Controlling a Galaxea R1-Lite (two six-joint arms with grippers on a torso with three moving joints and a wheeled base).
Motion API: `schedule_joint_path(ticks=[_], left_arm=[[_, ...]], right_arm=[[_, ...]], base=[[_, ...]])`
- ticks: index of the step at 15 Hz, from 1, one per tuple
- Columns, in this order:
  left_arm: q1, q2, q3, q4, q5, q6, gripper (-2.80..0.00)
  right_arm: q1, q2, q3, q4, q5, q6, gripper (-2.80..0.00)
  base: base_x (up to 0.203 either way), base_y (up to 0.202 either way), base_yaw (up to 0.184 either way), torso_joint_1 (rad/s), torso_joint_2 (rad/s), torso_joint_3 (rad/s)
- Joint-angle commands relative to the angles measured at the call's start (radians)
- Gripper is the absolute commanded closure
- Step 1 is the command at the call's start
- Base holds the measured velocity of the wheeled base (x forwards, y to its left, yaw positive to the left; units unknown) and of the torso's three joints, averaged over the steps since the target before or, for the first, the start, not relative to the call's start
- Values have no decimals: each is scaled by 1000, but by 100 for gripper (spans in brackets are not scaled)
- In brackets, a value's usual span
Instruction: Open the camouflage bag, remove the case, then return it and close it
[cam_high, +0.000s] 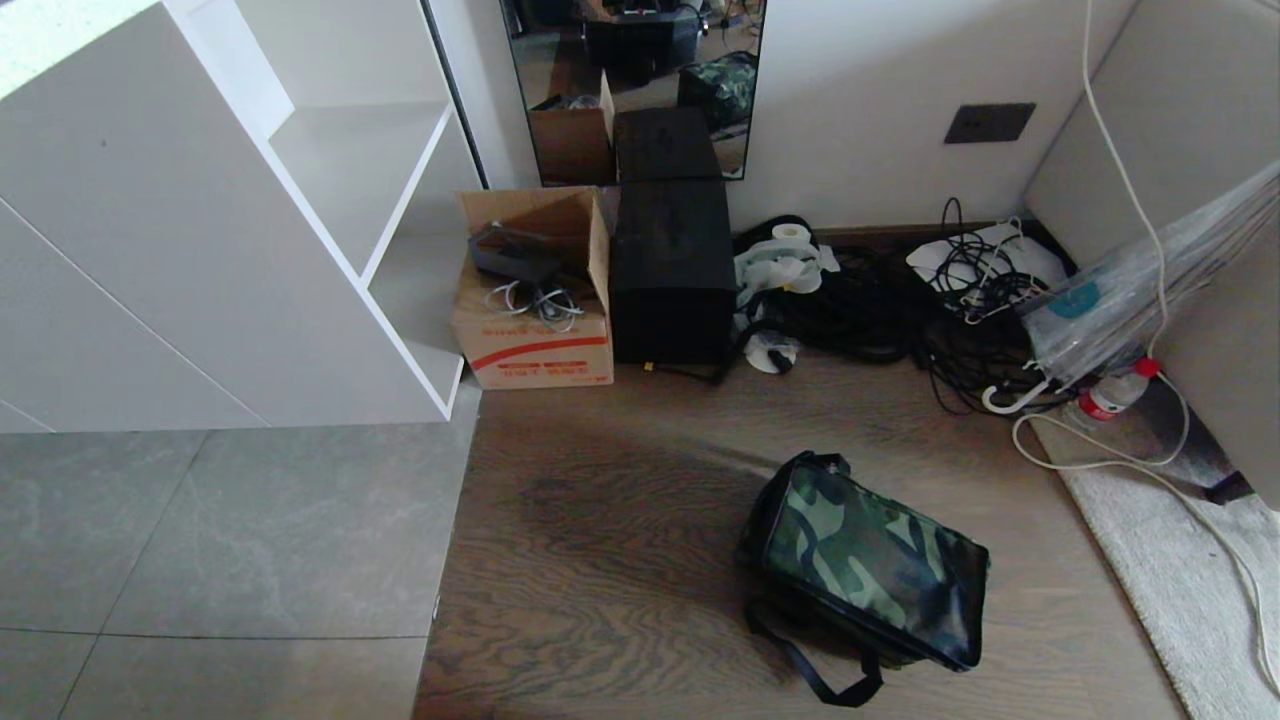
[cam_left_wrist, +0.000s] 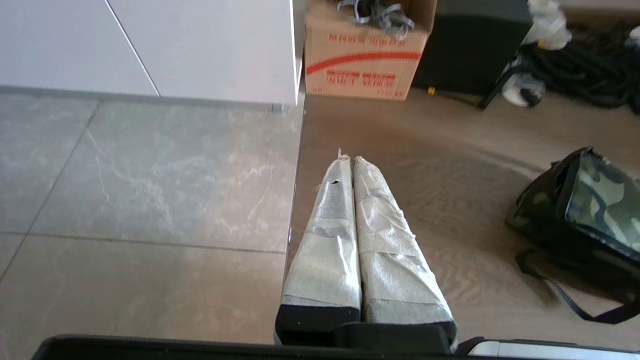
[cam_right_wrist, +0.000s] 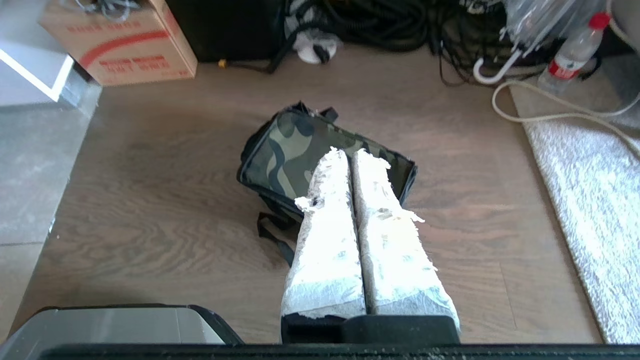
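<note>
With both tools, left (cam_left_wrist: 352, 161) and right (cam_right_wrist: 350, 154), pressed narrow and empty, the closed bag (cam_high: 868, 560) may slide on the smooth floor (cam_high: 600, 560) when its lid is pulled.

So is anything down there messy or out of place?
Yes. Black cables lie tangled along the wall, with a clear umbrella propped up and a water bottle standing on the floor. The camouflage bag sits closed, skewed to the floorboards, its strap trailing.

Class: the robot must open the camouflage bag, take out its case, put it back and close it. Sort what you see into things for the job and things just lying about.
For the job:
camouflage bag, closed on the wood floor; case not visible

Lying about:
red-striped cardboard box
black upright box
cable tangle
paper roll
water bottle
</note>
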Motion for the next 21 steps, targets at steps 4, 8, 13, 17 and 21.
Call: schedule_joint_path(ticks=[4, 8, 13, 17, 21], left_arm=[[0, -1, 9, -1, 0, -1, 0], [0, 0, 9, -1, 0, -1, 0], [0, 0, 9, -1, 0, -1, 0], [0, 0, 9, 0, 0, -1, 0], [0, 0, 9, -1, 0, -1, 0]], right_arm=[[0, 2, 2, 1, -1, 2, 0], [0, 3, 2, 1, -1, 2, 0], [0, 3, 2, 2, 0, -3, 0], [0, 2, 2, 4, 0, -7, 0], [0, 3, 2, 2, 0, -1, 0]], base=[[0, 0, 0, 6, 1, 195], [0, 0, 0, -1, 5, 202], [0, 0, 0, 3, 3, 203], [0, 0, 0, 2, 2, 208], [0, 0, 0, 1, 2, 204]])
